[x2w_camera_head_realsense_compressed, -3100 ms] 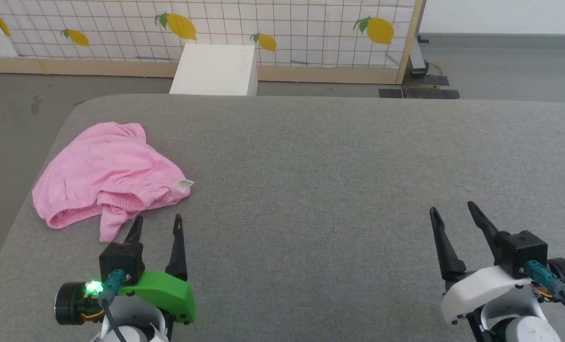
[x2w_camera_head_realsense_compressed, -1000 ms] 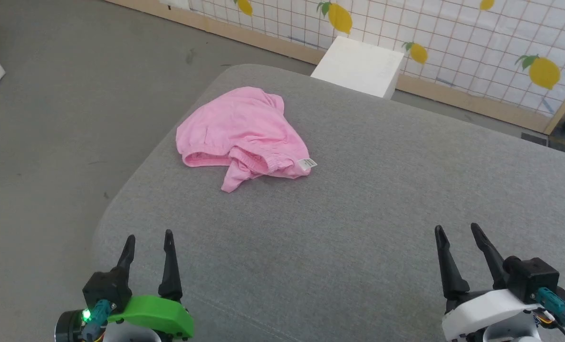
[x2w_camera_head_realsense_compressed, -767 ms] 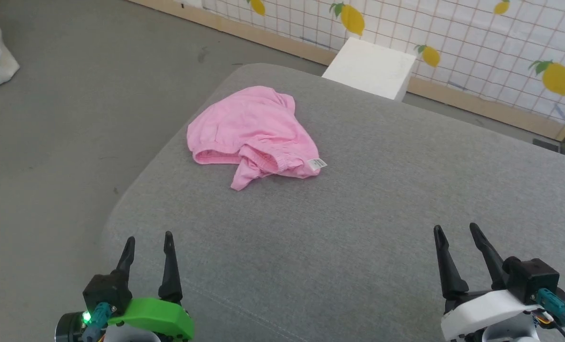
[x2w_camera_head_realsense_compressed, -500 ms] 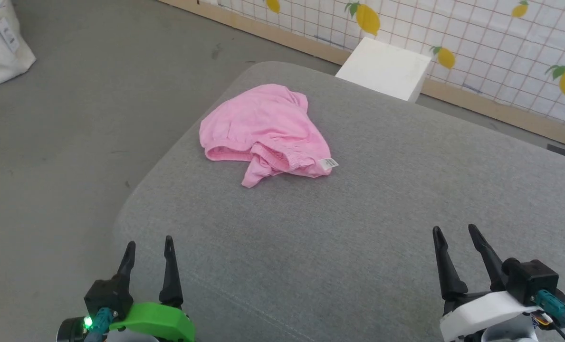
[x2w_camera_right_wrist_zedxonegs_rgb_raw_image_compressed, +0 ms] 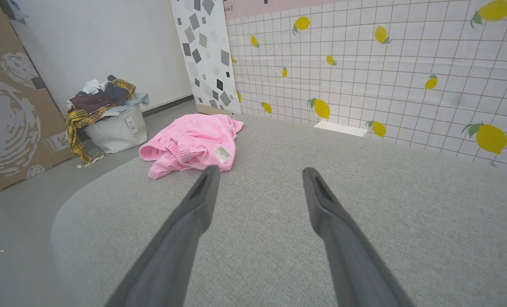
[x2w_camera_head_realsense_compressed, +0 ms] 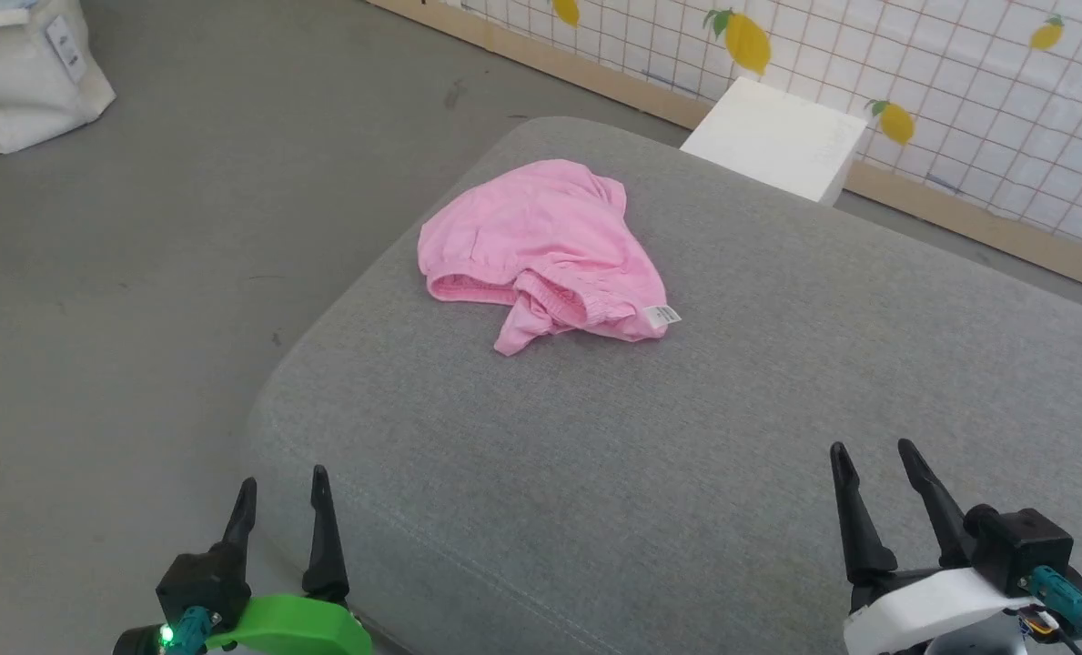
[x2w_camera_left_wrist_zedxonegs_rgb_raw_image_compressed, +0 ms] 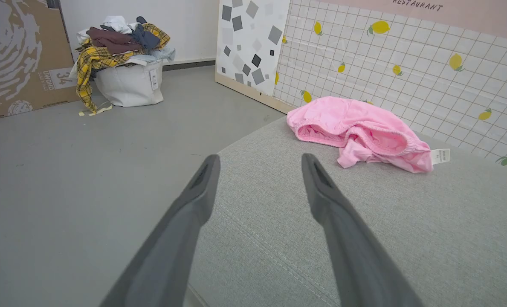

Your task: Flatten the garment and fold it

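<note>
**Left pincer [x2w_camera_head_realsense_compressed: 284,478] and right pincer [x2w_camera_head_realsense_compressed: 870,446] both open and empty, shorts [x2w_camera_head_realsense_compressed: 541,241] bunched ahead of them**

Each pincer has its two long, dark, tapering fingers spread apart with nothing between them.

The shorts lie ahead of the left pincer and a little to its right, well apart from its fingertips. From the right pincer they are ahead and far off to the left. They are soft, light pink cotton, piled in a rounded, rumpled heap instead of lying flat. The gathered elastic waistband [x2w_camera_left_wrist_zedxonegs_rgb_raw_image_compressed: 389,140] gapes toward the pincers, its edge puckered. A pointed flap of cloth trails out below it toward the left pincer. A small white rectangular tag [x2w_camera_head_realsense_compressed: 663,316] sticks out at the corner of the heap nearest the right pincer.

The heap rests on a broad grey cushion [x2w_camera_head_realsense_compressed: 686,437] of woven, slightly nubby fabric, with rounded corners and a stitched seam along its near side.

Both arms sit low and drawn back, fingers pointing forward. The left pincer, on a green wrist shell, hangs at the cushion's near rounded corner: in the left wrist view one finger shows against the smooth grey floor [x2w_camera_head_realsense_compressed: 140,273] and the other against the cushion. The right pincer, on a white wrist shell, is over the cushion's near side.

Beyond the shorts stands a plain white box [x2w_camera_head_realsense_compressed: 777,136], and behind it a white gridded wall [x2w_camera_head_realsense_compressed: 959,73] printed with lemons. Far to the left of the left pincer, a white cloth bag [x2w_camera_left_wrist_zedxonegs_rgb_raw_image_compressed: 125,81] is heaped with mixed clothes, with brown printed cardboard [x2w_camera_left_wrist_zedxonegs_rgb_raw_image_compressed: 14,64] beside it.
</note>
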Controlling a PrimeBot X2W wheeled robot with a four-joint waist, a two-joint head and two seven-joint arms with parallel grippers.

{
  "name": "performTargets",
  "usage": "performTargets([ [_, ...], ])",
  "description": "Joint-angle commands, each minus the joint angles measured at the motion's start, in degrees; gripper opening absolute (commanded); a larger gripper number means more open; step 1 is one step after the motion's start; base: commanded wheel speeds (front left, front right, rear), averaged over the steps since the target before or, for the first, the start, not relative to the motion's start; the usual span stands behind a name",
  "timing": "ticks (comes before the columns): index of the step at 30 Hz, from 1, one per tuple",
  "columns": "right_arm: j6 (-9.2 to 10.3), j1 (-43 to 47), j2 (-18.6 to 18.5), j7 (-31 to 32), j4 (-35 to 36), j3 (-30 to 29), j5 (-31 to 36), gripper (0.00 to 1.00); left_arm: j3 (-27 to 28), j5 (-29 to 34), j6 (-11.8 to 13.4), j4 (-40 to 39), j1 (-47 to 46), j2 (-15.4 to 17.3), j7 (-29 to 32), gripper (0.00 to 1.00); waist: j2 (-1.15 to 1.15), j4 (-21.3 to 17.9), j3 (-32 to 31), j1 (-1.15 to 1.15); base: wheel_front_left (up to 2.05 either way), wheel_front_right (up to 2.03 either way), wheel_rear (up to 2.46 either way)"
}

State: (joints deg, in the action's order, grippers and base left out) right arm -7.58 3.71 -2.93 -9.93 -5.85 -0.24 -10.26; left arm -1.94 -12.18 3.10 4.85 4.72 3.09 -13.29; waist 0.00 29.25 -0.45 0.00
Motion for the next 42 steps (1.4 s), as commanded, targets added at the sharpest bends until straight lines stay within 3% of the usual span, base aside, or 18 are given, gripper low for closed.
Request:
performTargets([
  [1,0.08,1.0,0.0,-0.4,0.1,0.0,-0.5,1.00,0.1,-0.4,0.4,0.1,1.0,-0.2,-0.7,1.00,0.00,0.5,0.1,0.00,0.00,0.00,0.00],
  [13,0.09,1.0,0.1,0.1,1.2,-1.6,-0.9,1.00,-1.7,0.4,-1.6,1.9,-4.9,2.1,-1.1,1.00,0.00,2.0,1.5,0.00,0.00,0.00,0.00],
  [20,0.09,0.2,0.1,1.0,2.7,-2.7,-0.1,1.00,-1.7,-2.2,-5.4,4.2,-16.9,4.5,3.3,1.00,0.00,0.4,3.7,0.00,0.00,0.00,0.00],
  [25,0.09,-0.7,0.1,2.4,4.6,-3.5,1.2,1.00,-0.8,-6.9,-7.8,8.4,-28.7,5.7,9.8,1.00,0.00,-1.8,7.0,0.00,0.00,0.00,0.00],
  [31,0.09,-2.2,0.1,4.3,6.8,-3.3,2.9,1.00,1.1,-13.5,-9.0,17.7,-42.1,7.9,21.0,1.00,0.00,-6.2,11.5,0.00,0.00,0.00,0.00],
  [39,0.09,-4.0,0.1,6.6,10.5,-4.4,4.9,1.00,4.2,-20.4,-6.6,29.2,-52.7,9.7,37.6,1.00,0.00,-13.0,18.4,0.00,0.00,0.00,0.00],
  [42,0.09,-4.2,0.1,7.2,12.0,-5.5,5.5,1.00,5.1,-21.6,-5.5,30.4,-55.2,10.3,40.4,1.00,0.00,-14.7,20.9,0.00,0.00,0.00,0.00],
])
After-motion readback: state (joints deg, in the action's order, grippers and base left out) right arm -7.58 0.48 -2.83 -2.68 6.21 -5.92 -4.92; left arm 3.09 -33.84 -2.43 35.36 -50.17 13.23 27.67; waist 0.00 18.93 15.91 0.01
